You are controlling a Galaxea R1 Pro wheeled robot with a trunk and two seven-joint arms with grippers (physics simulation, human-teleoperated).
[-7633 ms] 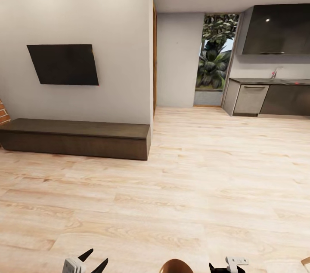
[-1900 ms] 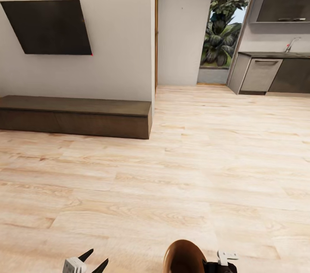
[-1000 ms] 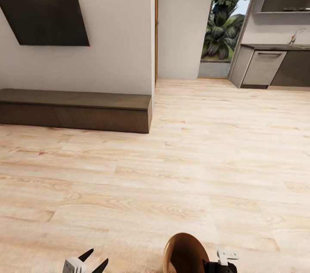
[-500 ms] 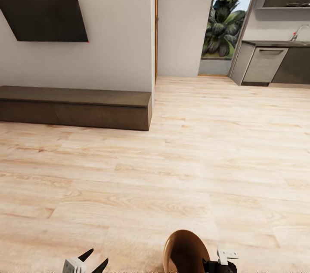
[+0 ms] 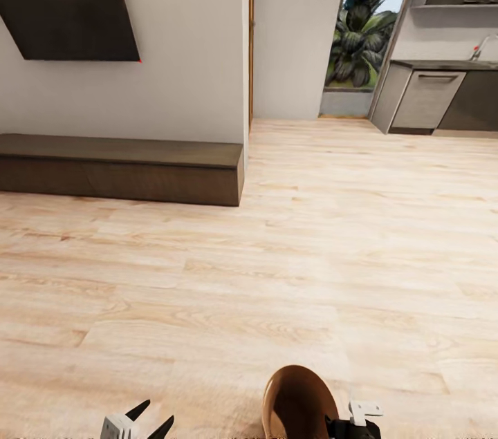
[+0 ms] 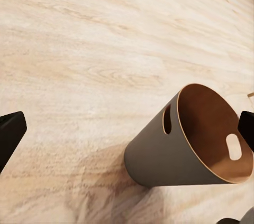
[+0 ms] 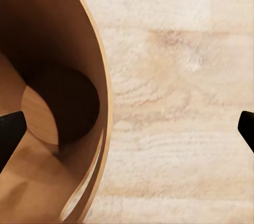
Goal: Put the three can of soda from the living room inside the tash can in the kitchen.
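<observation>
Head view: unlabelled tash can (image 5: 297, 403) on bare wood floor (image 5: 311, 252)

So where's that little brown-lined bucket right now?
The trash can sits low in the head view, right of centre, beside the right gripper and on the wood floor. The left wrist view shows it from an angle.

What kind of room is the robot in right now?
Likely an open-plan home, between living area and kitchen: a wall-mounted dark screen above a long low wooden bench, light plank flooring, and dark kitchen cabinets with a counter beside a tall window onto plants.
</observation>
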